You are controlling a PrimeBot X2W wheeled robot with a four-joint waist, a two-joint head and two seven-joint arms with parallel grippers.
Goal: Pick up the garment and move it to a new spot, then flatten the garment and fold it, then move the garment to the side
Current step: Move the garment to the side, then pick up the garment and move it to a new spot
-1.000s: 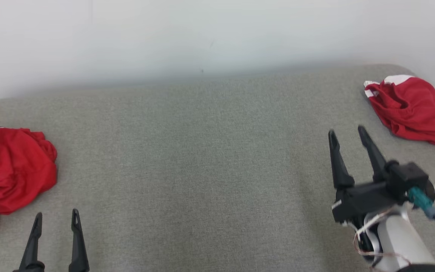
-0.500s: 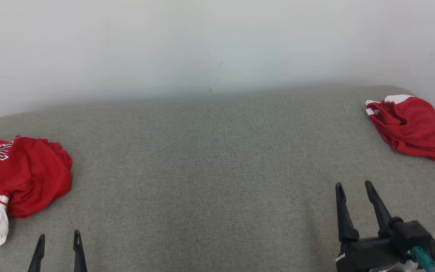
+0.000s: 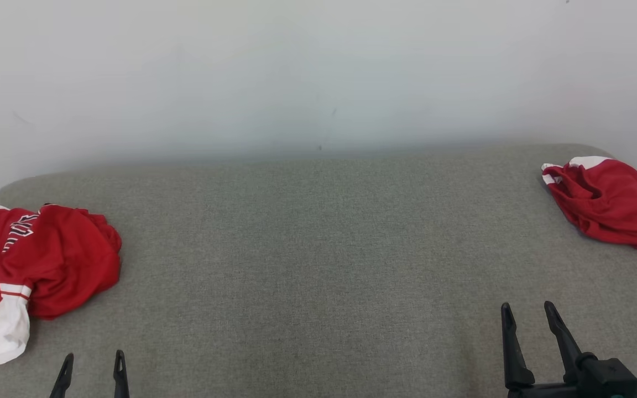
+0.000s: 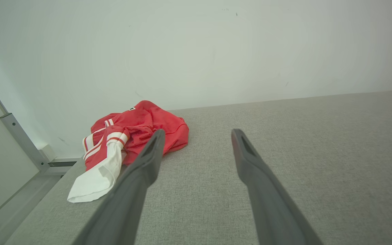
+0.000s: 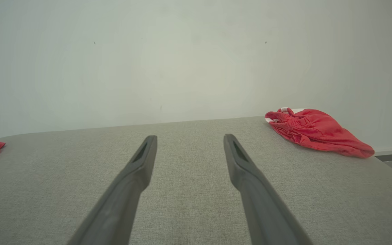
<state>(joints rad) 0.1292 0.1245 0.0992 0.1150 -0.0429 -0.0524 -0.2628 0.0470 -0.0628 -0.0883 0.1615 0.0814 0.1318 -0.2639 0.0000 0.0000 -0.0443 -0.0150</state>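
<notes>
Head view: your left gripper (image 3: 93, 356) and right gripper (image 3: 527, 307) sit low at the near edge. Both have fingers spread and hold nothing, pointing across the grey pad (image 3: 318, 249) toward the wall. That reads as a ready pose. The crumpled jersey (image 3: 42, 260) lies at the pad's left edge and a second red garment (image 3: 609, 207) at the far right, well apart, so the middle is likely your flattening zone. I can't tell which one is the target. The jersey's long axis runs diagonally, with its white sleeve toward the near-left corner.

Left wrist view: the left gripper (image 4: 197, 132) is wide open and aimed just right of the jersey (image 4: 141, 126), not touching it.

Right wrist view: the right gripper (image 5: 190, 136) is wide open. The second red garment (image 5: 315, 132) lies ahead and to the right, its long axis running across the view and tapering rightward.
</notes>
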